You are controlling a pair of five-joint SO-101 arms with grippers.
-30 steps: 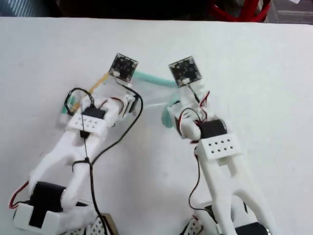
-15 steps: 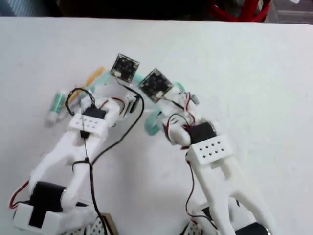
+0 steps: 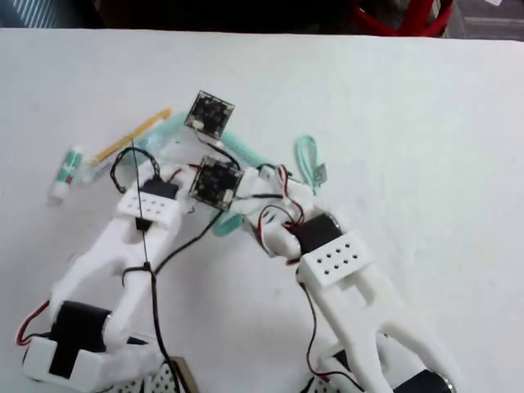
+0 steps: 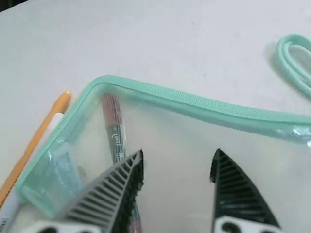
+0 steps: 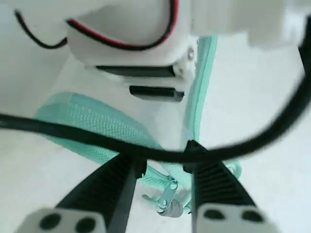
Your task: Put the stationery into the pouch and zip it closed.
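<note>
Since a second ago the right arm has swung across toward the left one, and the glue stick [image 3: 66,169] has rolled farther from the pouch [image 4: 189,128]. From where I stand the job looks barely begun: a red pen [image 4: 112,125] lies inside, but the orange pen [image 4: 40,135] and glue stick sit out on the bench [image 3: 426,123], and the zipping is not done. The left gripper [image 4: 179,153] hovers spread wide over the clear pouch, empty. The right gripper [image 5: 165,158] has its fingers parted astride the teal zip edge, near the zipper pull [image 5: 170,207], gripping nothing.
</note>
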